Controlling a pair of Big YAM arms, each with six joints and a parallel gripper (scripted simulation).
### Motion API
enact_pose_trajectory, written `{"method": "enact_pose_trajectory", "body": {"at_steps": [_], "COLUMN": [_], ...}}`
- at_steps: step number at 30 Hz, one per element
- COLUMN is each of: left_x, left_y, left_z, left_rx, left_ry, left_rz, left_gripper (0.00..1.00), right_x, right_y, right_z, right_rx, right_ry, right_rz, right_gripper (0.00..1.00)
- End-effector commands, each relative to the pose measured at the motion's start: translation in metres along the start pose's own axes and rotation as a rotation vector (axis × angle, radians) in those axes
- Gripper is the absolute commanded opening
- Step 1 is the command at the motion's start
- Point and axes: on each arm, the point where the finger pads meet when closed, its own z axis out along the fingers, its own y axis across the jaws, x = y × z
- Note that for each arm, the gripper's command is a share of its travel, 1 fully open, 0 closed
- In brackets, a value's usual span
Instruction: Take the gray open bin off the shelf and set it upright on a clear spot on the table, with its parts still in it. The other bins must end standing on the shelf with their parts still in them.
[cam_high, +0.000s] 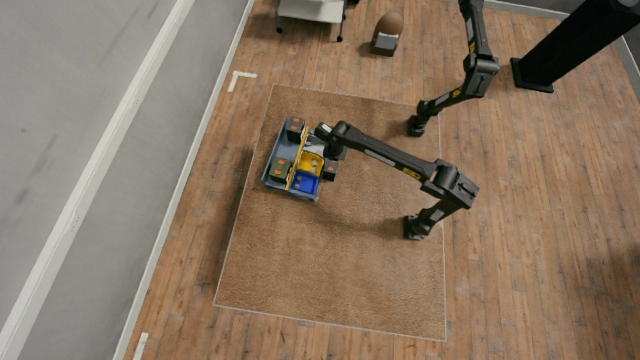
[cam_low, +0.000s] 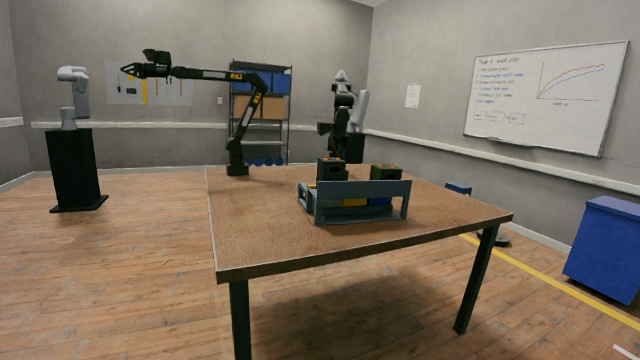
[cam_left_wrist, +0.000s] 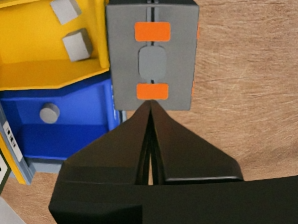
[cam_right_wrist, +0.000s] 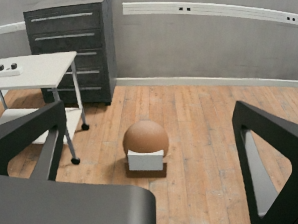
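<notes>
The gray open bin (cam_high: 314, 143) stands on the blue-gray shelf (cam_high: 285, 147) (cam_low: 364, 189), partly hidden under my left wrist in the top view. The yellow bin (cam_high: 311, 163) (cam_left_wrist: 47, 42) and the blue bin (cam_high: 305, 183) (cam_left_wrist: 60, 120) stand beside it in a row, with small gray parts inside. My left gripper (cam_left_wrist: 150, 110) is shut and empty, its tips at the near end of a dark gray box with orange marks (cam_left_wrist: 125, 65) (cam_high: 330, 170); contact cannot be told. My right gripper (cam_right_wrist: 149, 109) (cam_low: 129, 69) is open and empty, high beyond the table's side.
The dark box stands at the front of the yellow bin. Another dark box (cam_high: 295, 129) (cam_low: 330, 171) and a green box (cam_high: 279, 170) (cam_low: 385, 172) stand on the shelf's rear part, behind a yellow strip (cam_high: 298, 157). The brown table (cam_high: 340, 280) extends around the shelf.
</notes>
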Motion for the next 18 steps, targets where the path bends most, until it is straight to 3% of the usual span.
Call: {"method": "enact_pose_trajectory", "body": {"at_steps": [1,18], "left_x": [-0.0032,-0.0068], "left_y": [0.0011,0.011], "left_z": [0.0113,0.0022], "left_rx": [0.024,-0.003], "left_ry": [0.011,0.002], "left_rz": [0.014,0.014], "left_gripper": [0.0,0.0], "right_x": [-0.0028,-0.0028], "right_y": [-0.0044,-0.0044], "right_z": [-0.004,-0.004], "right_rx": [0.006,0.006], "right_ry": [-0.02,-0.02], "right_rz": [-0.017,-0.017], "right_gripper": [1.0,1.0]}}
